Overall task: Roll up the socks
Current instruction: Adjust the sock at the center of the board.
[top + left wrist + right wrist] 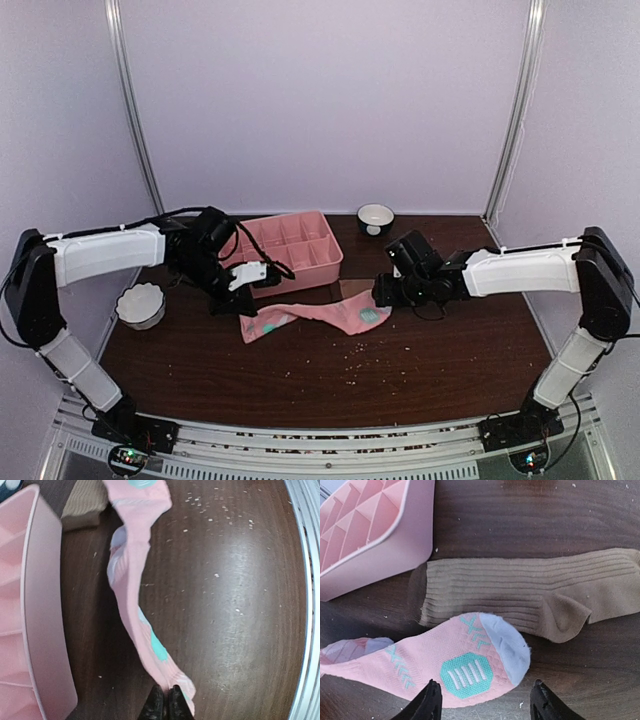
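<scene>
Your left gripper (166, 701) is pinched tight on one end of the limp, light pink sock (310, 318), which lies mid-worktop just before the tray (330, 262) with its toe overlapping the tan sock (530, 590), while your right gripper (484, 701) gapes empty over that toe, so grip there.

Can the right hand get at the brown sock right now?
Probably yes: the right hand is open, and the brown sock lies flat just beyond it; only the toe of the pink sock overlaps its near edge.
</scene>
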You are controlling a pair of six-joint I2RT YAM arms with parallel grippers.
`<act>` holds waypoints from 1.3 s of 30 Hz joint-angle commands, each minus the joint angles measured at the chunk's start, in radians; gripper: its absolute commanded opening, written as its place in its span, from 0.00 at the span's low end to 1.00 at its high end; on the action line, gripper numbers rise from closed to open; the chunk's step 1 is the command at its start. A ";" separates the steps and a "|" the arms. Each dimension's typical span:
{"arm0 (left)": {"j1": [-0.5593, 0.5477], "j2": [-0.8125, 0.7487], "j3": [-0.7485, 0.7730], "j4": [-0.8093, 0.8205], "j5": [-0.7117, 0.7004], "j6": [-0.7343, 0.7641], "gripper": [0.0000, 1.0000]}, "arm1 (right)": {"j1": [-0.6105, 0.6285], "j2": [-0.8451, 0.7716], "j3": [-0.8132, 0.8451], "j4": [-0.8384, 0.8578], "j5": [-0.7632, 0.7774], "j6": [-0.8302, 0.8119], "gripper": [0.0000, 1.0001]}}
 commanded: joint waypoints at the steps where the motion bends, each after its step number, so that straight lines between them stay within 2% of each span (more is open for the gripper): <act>1: -0.139 -0.093 -0.048 0.022 -0.119 0.136 0.03 | -0.008 0.059 0.034 -0.007 -0.059 0.035 0.59; 7: -0.360 -0.106 -0.165 0.050 -0.374 0.273 0.05 | -0.009 0.116 0.040 -0.021 -0.072 0.045 0.55; 9: -0.409 -0.090 -0.188 0.067 -0.419 0.279 0.02 | -0.009 0.125 0.035 -0.023 -0.072 0.048 0.53; 13: -0.420 -0.041 -0.104 0.019 -0.390 0.189 0.00 | -0.008 0.133 0.009 -0.011 -0.063 0.052 0.51; 17: -0.434 -0.067 -0.072 0.002 -0.381 0.186 0.00 | -0.013 0.133 -0.005 -0.001 -0.052 0.053 0.47; 22: -0.493 -0.067 -0.090 0.002 -0.493 0.208 0.00 | -0.012 0.094 -0.006 0.000 -0.027 0.066 0.46; 26: -0.559 -0.031 -0.117 0.021 -0.570 0.183 0.00 | 0.019 0.100 0.077 -0.133 0.064 0.097 0.53; 30: -0.599 0.004 -0.119 0.021 -0.531 0.117 0.00 | 0.077 0.139 0.185 -0.275 0.173 0.148 0.55; 35: -0.645 0.060 -0.116 0.028 -0.452 0.030 0.10 | 0.125 0.203 0.246 -0.325 0.205 0.192 0.54; 39: -0.660 0.111 -0.115 0.037 -0.435 -0.016 0.32 | 0.148 0.242 0.271 -0.312 0.195 0.212 0.52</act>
